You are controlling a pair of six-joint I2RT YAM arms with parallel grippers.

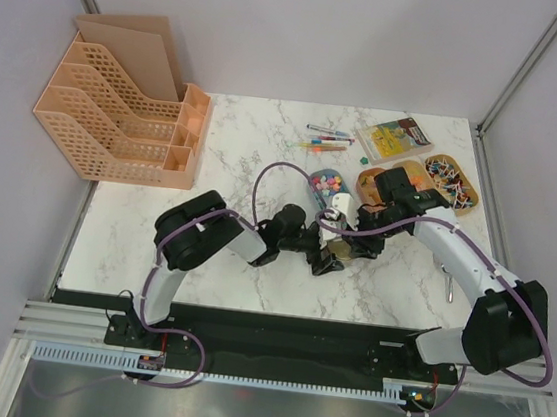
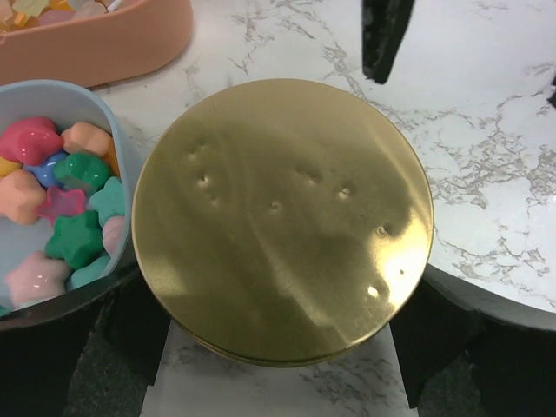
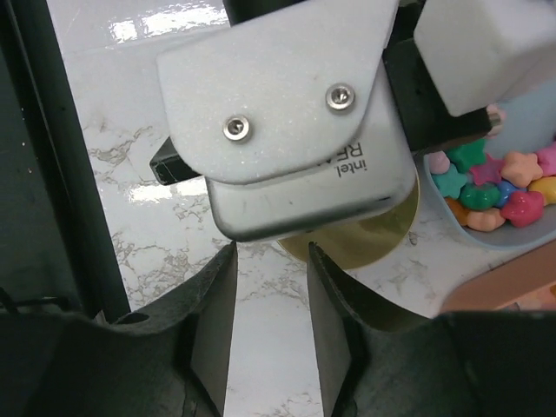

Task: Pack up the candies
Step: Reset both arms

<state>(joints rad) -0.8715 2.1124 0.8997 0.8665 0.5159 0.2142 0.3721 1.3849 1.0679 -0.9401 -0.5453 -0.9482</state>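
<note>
— Candies (image 2: 61,217), the small star-shaped sweets in pink, green, orange and blue: where do they sit?

— Heaped in the pale blue oval dish (image 2: 97,117) on the white marble table (image 2: 486,130). In the left wrist view the dish lies at 9 o'clock of the round gold metal lid (image 2: 282,221). The two rims are just beside each other; I cannot tell whether they touch.

— Who has the lid?

— Neither gripper. The left one's jaws stand wide, one on each side of the rim, and are still opening to let it go.

— And the other arm?

— The right gripper (image 3: 269,282) has its fingers a little apart with nothing between them, over bare marble. From there the sweets lie at 2 o'clock, beyond the left arm's white camera housing (image 3: 287,130).

— Seen from above?

— The dish is at about 12 o'clock of the left gripper and about 10 o'clock of the right. Both are near; I judge the left nearer.

— So what does the coming move depend on?

— That sideways offset, I would say. If the lid is to go over the sweets, it must travel toward 9 o'clock in the left wrist view. The empty right gripper would instead reach toward its own 2 o'clock, round the left wrist.
</note>
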